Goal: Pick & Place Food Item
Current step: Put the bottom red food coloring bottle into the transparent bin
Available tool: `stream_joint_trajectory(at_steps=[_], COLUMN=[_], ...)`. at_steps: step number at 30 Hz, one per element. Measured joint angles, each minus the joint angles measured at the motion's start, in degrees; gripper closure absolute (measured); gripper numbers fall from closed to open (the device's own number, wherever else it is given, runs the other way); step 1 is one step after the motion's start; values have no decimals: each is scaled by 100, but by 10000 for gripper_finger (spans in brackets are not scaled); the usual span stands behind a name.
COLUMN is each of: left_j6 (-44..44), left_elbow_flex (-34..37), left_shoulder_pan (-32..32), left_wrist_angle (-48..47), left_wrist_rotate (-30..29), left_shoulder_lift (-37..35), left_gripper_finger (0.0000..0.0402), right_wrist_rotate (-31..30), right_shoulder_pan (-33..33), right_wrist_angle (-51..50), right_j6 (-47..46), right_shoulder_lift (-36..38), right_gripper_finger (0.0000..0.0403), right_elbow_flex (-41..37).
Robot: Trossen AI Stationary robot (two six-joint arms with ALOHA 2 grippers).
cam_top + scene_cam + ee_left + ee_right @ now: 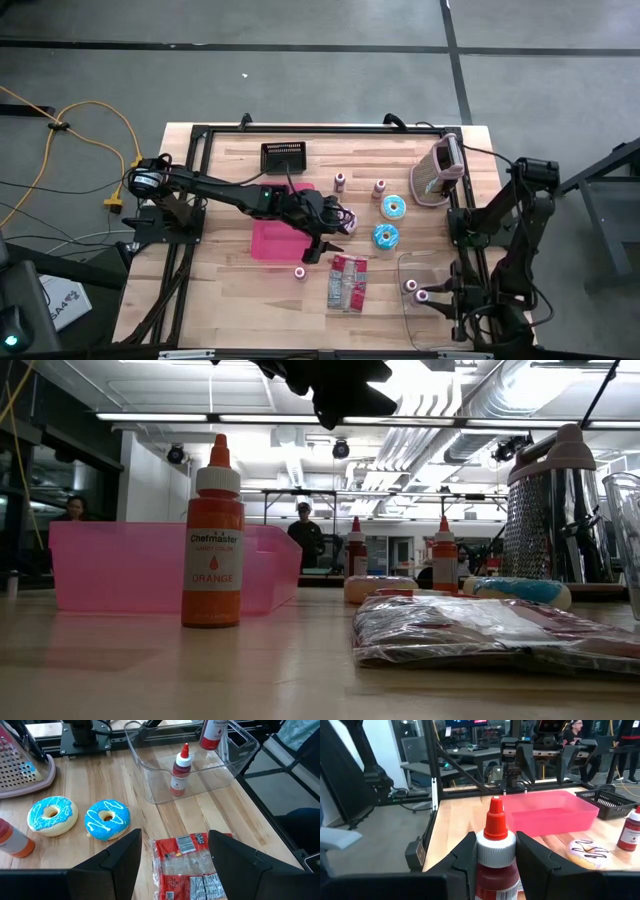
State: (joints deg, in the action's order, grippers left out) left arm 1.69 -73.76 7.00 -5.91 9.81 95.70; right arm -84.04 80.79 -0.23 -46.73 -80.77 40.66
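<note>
At lower right, the right gripper (492,862) clamps a red-capped bottle (495,855); the left gripper (172,857) hangs mid-frame, fingers spread, empty.

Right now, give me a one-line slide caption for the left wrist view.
Open left end effector hovers over snack packet, two blue donuts beside it.
</note>
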Motion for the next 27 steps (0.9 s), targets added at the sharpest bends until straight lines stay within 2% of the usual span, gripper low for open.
stream_joint_trajectory(at_steps=[9,16,20,24,27], left_j6=[4,50,50,50,50], left_elbow_flex=[0,0,0,0,0], left_shoulder_pan=[0,-2,-2,-2,-2], left_wrist_angle=[-4,-7,-7,-7,-6], left_wrist_rotate=[1,0,-1,-1,-1], left_shoulder_lift=[0,0,0,0,0], left_gripper_finger=[180,180,180,180,180], right_wrist_rotate=[150,-130,-92,282,500], right_shoulder_pan=[255,658,760,761,761], right_wrist_angle=[-1314,-2133,-3196,-4383,-4923], right_j6=[-707,-1218,-2313,-3678,-4313], right_shoulder_lift=[658,815,815,815,815], right_gripper_finger=[305,305,306,308,307], right_elbow_flex=[2,7,7,7,-34])
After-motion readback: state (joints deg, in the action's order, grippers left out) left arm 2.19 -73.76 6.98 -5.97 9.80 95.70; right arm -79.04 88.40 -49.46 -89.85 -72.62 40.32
